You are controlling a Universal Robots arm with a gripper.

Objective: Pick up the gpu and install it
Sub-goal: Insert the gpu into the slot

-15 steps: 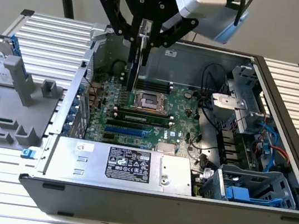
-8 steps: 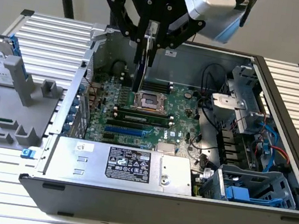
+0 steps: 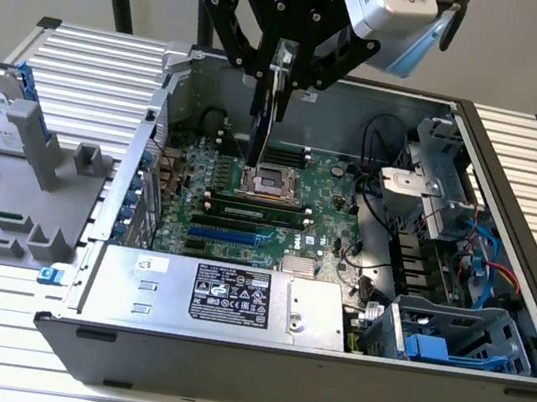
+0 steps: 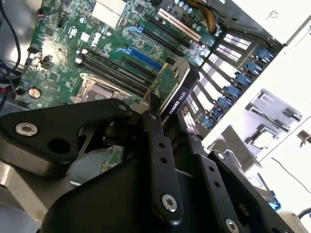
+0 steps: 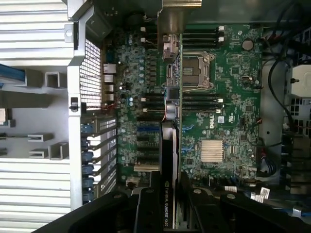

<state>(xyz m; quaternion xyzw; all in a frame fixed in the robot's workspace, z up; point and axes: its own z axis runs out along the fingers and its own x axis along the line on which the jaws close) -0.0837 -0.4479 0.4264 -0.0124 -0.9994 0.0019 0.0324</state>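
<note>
The gripper [image 3: 272, 95] clenches the gpu [image 3: 259, 149] edge-down above the motherboard [image 3: 336, 186], unseated, so installing is in hand, I judge, and calls for aligning it over an expansion slot [image 3: 230, 224].

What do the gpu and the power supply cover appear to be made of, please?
The gpu: green fibreglass-like circuit board with a black, probably plastic, slightly glossy face. The power supply cover: likely bare sheet steel, matte grey with punched slots.

Open case [image 3: 273, 376], motherboard [image 3: 338, 183], power supply [image 3: 224, 298]
</note>
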